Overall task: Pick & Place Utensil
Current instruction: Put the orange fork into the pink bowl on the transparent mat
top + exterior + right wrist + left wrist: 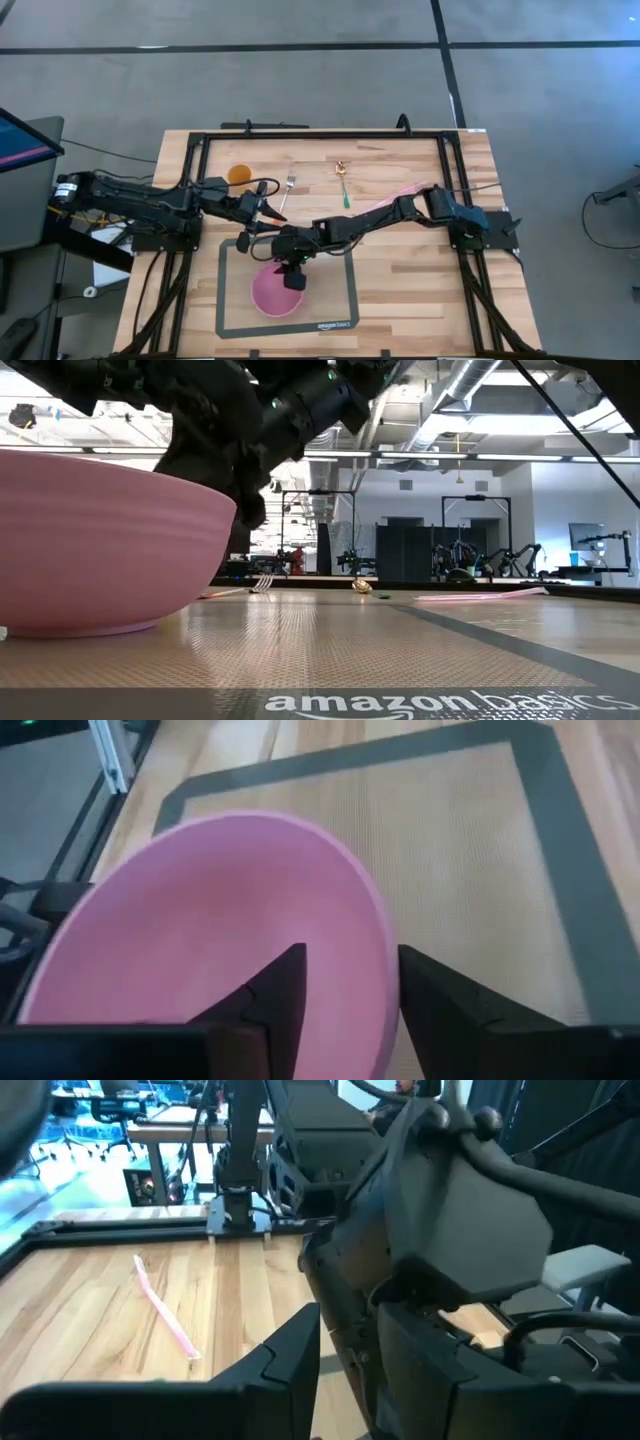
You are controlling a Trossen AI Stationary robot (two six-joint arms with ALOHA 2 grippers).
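A pink bowl [275,295] sits on a grey-bordered mat [345,290], and fills the left of the low view as the bowl [100,550]. My right gripper [291,275] hangs open over the bowl's far rim. In the right wrist view the gripper [350,952] has one finger over the inside and one outside the rim. A fork [288,188] with a reddish handle, a green-handled spoon [343,187] and a pink straw-like utensil [395,198] lie on the wood. My left gripper [268,222] is open beside the fork's handle end and holds nothing. My right gripper comes at the bowl's far rim [383,982] from above with its fingers on either side of the rim, one inside and one outside. I cannot tell whether either finger touches the rim. The bowl rests on the mat.
An orange round object [238,174] lies near the table's far left. A black frame [320,135] runs round the table. The right arm [440,1230] fills the left wrist view close ahead, so the two arms stand very near each other. Bare wood lies toward the near right.
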